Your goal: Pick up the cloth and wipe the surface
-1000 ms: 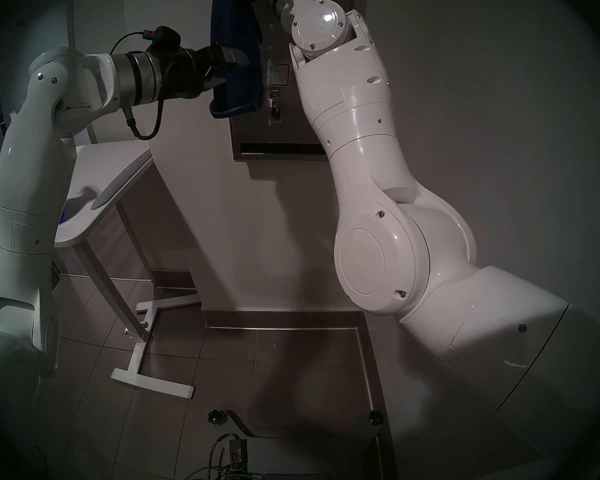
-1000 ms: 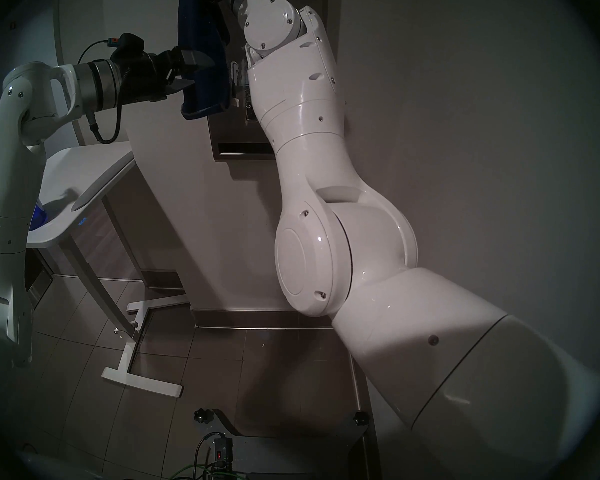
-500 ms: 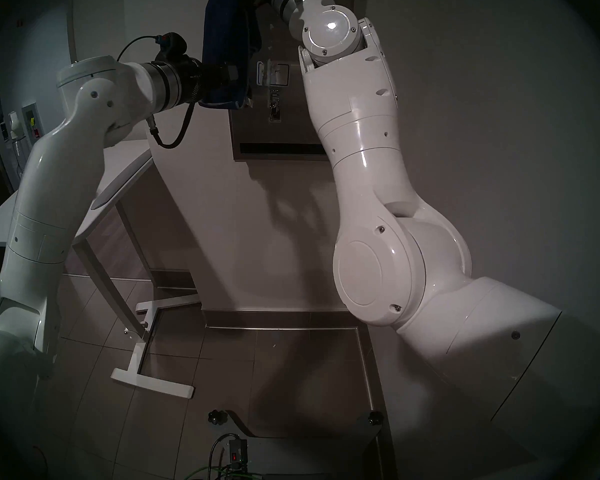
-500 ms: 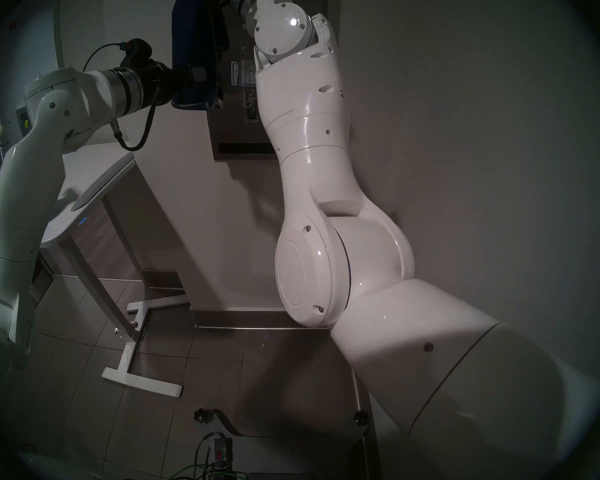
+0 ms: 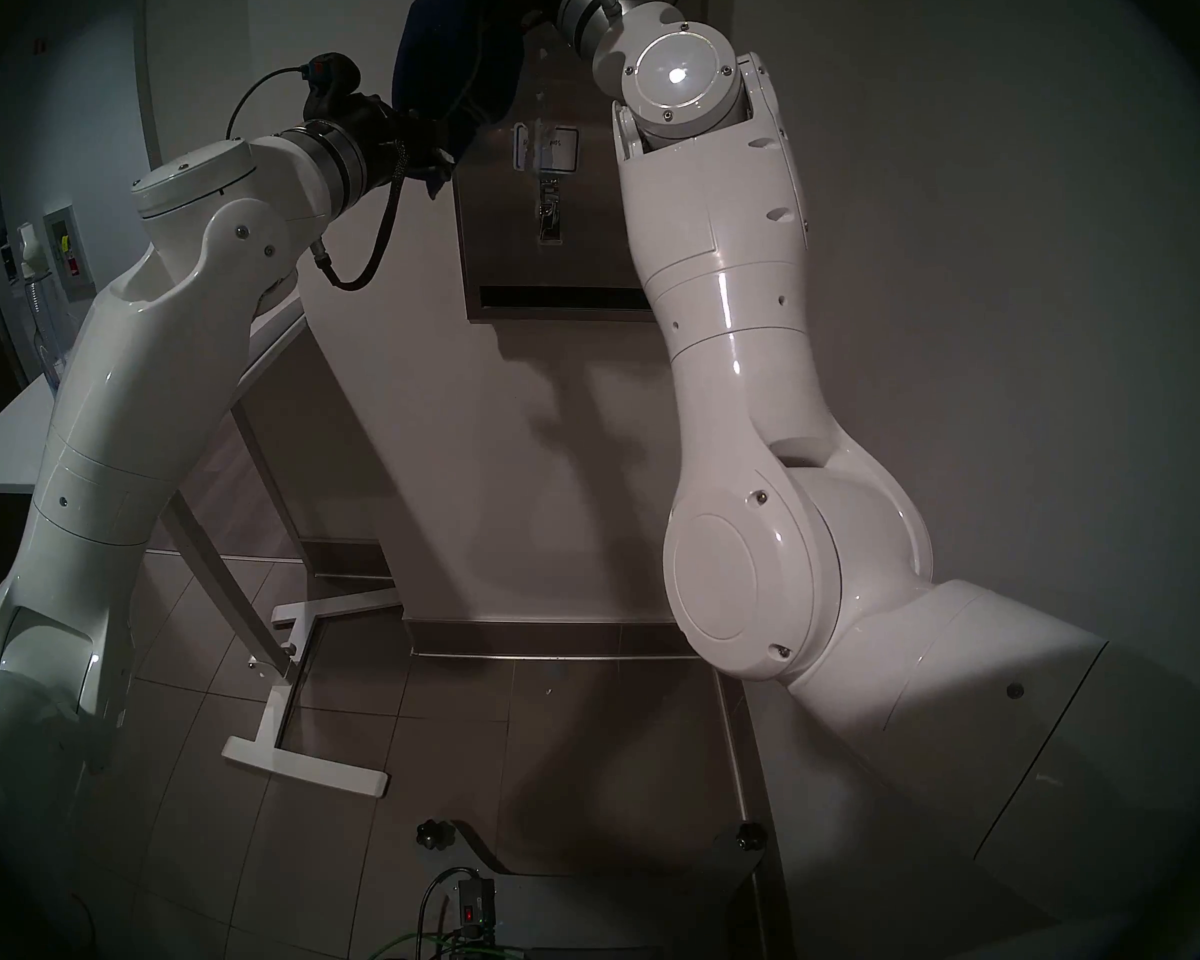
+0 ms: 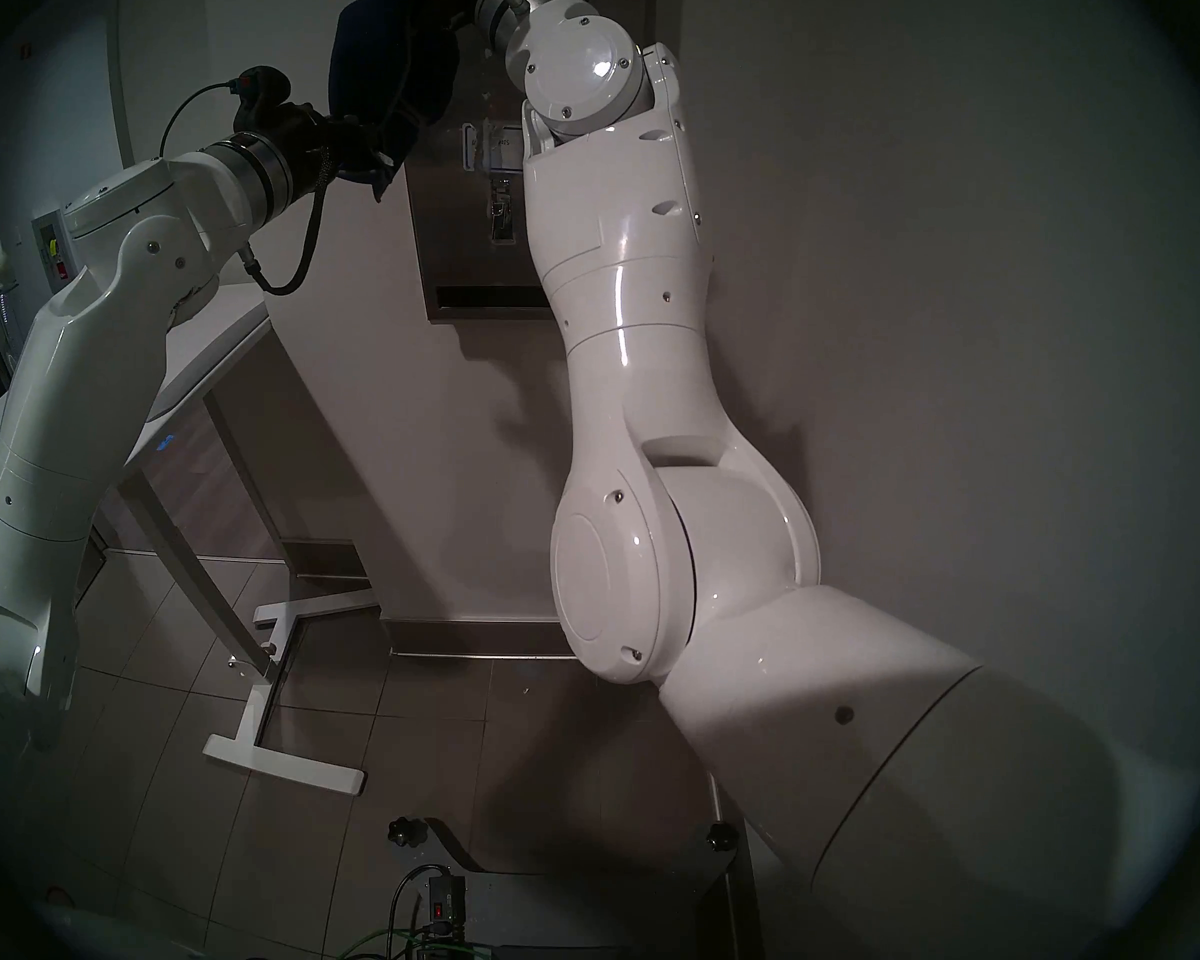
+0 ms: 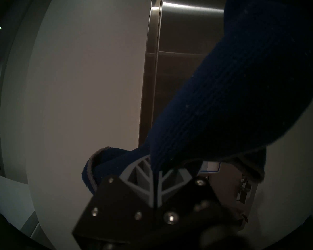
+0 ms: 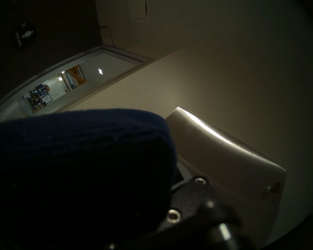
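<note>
Nearest me, the white left arm reaches up toward the wall, and its black left gripper (image 7: 154, 188) has its grey ribbed fingers (image 7: 134, 177) pinched together on the lower end of the soft dark navy-blue cloth with pale stitched edges (image 5: 455, 58). The cloth runs upward from there to the right gripper, whose tips are buried in the fabric; its jaws are closed, seemingly on the cloth's top. Behind the cloth stands the tall brushed stainless-steel dispenser panel (image 5: 507, 245), with its blue-bordered label (image 5: 556, 149), small lever (image 5: 549, 210) and dark slot (image 5: 559, 297) showing below the fabric.
</note>
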Robot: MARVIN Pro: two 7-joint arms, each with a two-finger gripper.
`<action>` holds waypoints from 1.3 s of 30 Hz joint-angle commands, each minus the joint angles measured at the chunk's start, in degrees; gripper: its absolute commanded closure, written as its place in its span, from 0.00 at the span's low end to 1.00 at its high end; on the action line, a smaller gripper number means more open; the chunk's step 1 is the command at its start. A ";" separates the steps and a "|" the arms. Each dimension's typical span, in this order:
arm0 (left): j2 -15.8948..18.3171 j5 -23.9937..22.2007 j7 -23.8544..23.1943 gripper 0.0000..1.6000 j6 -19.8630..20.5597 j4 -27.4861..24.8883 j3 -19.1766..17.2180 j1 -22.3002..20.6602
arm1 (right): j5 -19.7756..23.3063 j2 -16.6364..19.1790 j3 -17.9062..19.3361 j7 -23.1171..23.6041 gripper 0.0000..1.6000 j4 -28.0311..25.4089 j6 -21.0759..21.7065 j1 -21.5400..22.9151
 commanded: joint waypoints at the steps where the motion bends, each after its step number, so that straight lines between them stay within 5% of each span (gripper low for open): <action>1: -1.03 0.56 0.25 1.00 -3.20 0.82 -3.05 -4.14 | -0.07 -0.12 -1.32 1.04 1.00 -4.42 1.86 -2.07; 11: -0.57 1.06 -0.33 1.00 -3.12 3.77 -4.58 -7.29 | -0.19 0.50 -2.61 8.30 1.00 -10.75 3.84 -8.57; 23: 0.99 3.03 -1.32 1.00 -2.26 5.87 -4.25 -9.60 | 0.28 5.29 -1.54 21.01 1.00 -20.06 5.90 -15.63; 27: 1.45 3.89 -1.52 1.00 -1.73 7.84 -3.98 -11.18 | 0.68 6.31 -0.71 24.53 0.45 -21.96 6.47 -16.89; 28: 1.51 4.12 -1.62 1.00 -1.58 8.40 -3.82 -11.66 | 0.82 6.50 -0.48 25.55 0.10 -22.56 6.59 -17.24; 29: 1.65 4.38 -1.67 1.00 -1.33 9.02 -3.63 -12.15 | 0.85 6.71 -0.31 26.40 0.02 -23.22 6.73 -17.61; 36: 3.12 6.82 -2.58 1.00 1.50 12.02 -2.04 -14.65 | 1.02 7.21 0.69 31.54 0.00 -27.85 8.51 -19.89; 39: 6.45 9.32 -5.04 1.00 4.23 12.33 0.33 -15.28 | 0.93 7.12 1.08 32.91 0.00 -29.36 9.28 -20.62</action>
